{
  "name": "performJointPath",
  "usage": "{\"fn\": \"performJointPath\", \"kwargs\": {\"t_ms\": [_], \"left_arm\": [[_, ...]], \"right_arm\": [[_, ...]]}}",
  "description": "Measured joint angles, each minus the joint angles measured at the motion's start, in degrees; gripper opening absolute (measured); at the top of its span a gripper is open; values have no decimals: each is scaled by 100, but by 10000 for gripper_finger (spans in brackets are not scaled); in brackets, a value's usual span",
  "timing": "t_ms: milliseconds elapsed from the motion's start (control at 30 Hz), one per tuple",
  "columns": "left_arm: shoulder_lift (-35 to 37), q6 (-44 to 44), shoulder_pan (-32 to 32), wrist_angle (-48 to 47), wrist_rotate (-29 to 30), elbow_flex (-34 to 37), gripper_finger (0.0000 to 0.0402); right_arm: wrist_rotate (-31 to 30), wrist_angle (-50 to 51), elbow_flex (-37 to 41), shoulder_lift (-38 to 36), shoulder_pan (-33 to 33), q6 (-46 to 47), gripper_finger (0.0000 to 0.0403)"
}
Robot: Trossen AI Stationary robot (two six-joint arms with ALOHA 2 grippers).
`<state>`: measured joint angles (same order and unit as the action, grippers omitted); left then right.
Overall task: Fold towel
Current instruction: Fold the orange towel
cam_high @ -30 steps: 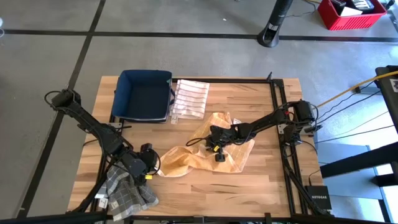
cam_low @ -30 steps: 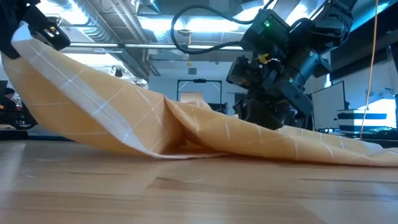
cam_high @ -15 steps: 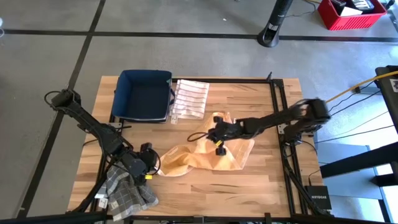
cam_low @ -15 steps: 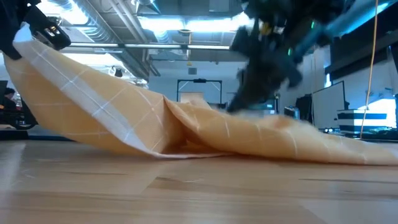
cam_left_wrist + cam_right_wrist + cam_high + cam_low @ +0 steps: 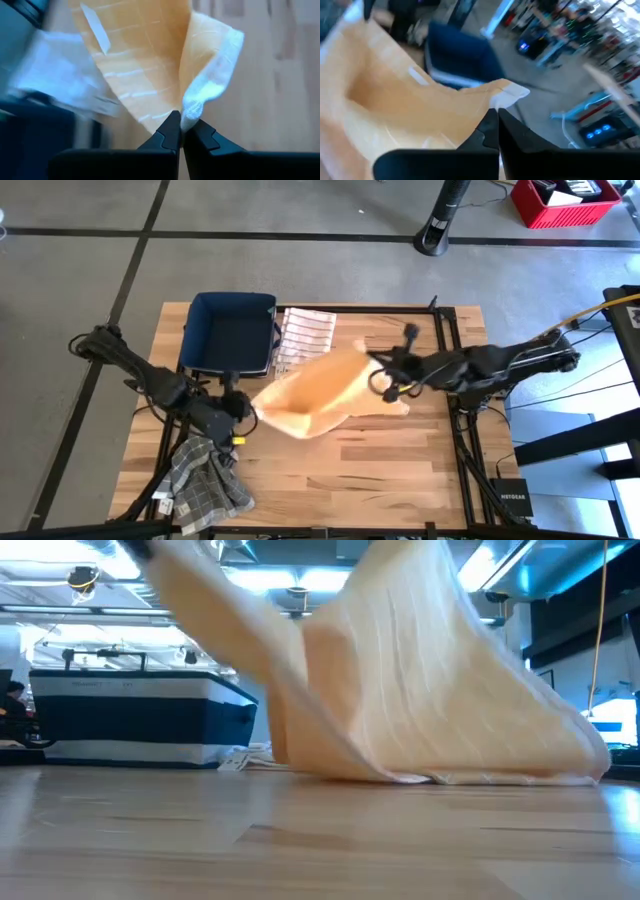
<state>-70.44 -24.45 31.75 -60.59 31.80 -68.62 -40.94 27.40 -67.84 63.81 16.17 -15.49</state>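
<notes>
An orange towel (image 5: pixel 315 390) hangs spread between my two grippers above the table's middle; its lower edge (image 5: pixel 470 777) lies on the wood. My left gripper (image 5: pixel 247 408) is shut on the towel's left end, and its wrist view shows the closed fingertips (image 5: pixel 181 131). My right gripper (image 5: pixel 372 362) is shut on the far right corner, raised higher. In the low view the cloth (image 5: pixel 400 670) covers the middle and right of the frame and both grippers are out of the picture. My left gripper pinches a bunched edge of the towel (image 5: pixel 192 107) between its two fingertips, which slant down from the table's left. Several layers seem gathered there. The cloth rises away from the fingers, clear of the table at this end. My right gripper pinches the towel's white-hemmed corner (image 5: pixel 502 97) between its two fingertips, coming nearly level from the table's right. The cloth hangs from that corner in a sagging sheet toward the left gripper, with its bottom edge (image 5: pixel 400 408) on the table.
A dark blue bin (image 5: pixel 232 332) stands at the far left of the table, with a white striped towel (image 5: pixel 305 338) flat beside it. A grey checked towel (image 5: pixel 205 485) lies at the near left corner. Bare wood lies near and right of the orange towel.
My right gripper has risen steeply and gone toward the far and right edges, tipping toward level and drawing the towel's corner up. My left gripper has also risen with its end. The towel, crumpled on the table before, now hangs spread between them, only its lower edge down.
</notes>
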Motion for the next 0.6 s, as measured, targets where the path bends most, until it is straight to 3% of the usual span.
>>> {"fn": "performJointPath", "kwargs": {"t_ms": [200,400,600], "left_arm": [[0,1648,-404,-504,1314,-1193,5],[5,4031,-935,162,2980,-2118,5],[5,6452,-1426,1533,3256,-2952,5]], "right_arm": [[-600,259,-883,-168,22,-678,1],[-1128,-41,-1620,-131,-305,-1578,0],[-1177,-690,-2367,-133,-594,-2603,0]]}}
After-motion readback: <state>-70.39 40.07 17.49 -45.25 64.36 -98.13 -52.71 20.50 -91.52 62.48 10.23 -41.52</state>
